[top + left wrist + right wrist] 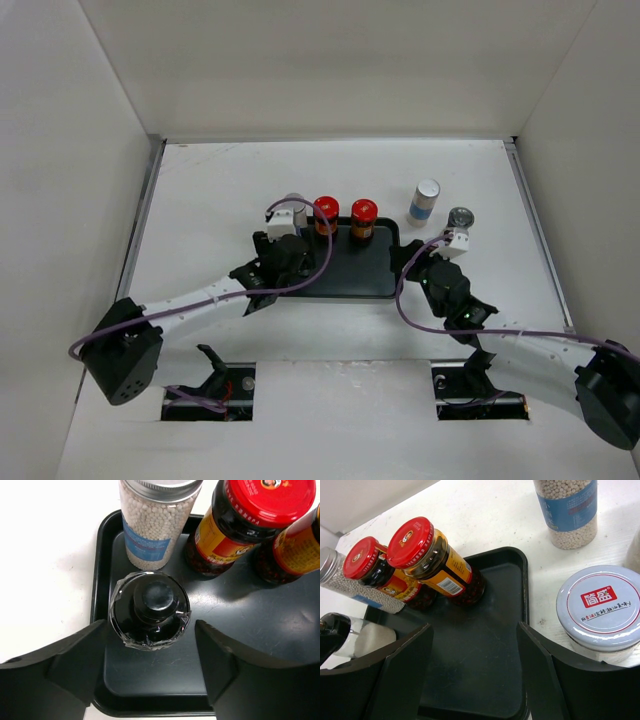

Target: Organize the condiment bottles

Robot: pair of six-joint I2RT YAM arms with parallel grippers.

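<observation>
A black tray [360,272] holds two red-capped jars [326,212] [364,215] along its far edge, with a silver-capped, blue-labelled jar [155,520] at their left. A black-capped bottle [150,610] stands upright at the tray's left side, just in front of the silver-capped jar. My left gripper [150,630] is open and straddles this bottle, with slim gaps on both sides. My right gripper [474,630] is open and empty above the tray's right half. On the table right of the tray stand a white-capped, blue-labelled jar [425,200] and a pale-lidded jar [602,610] with a red logo, just off my right finger.
White walls enclose the table on three sides. The left arm [190,305] and the right arm [530,350] reach in from the near edge. Part of another jar [635,555] shows at the right edge of the right wrist view.
</observation>
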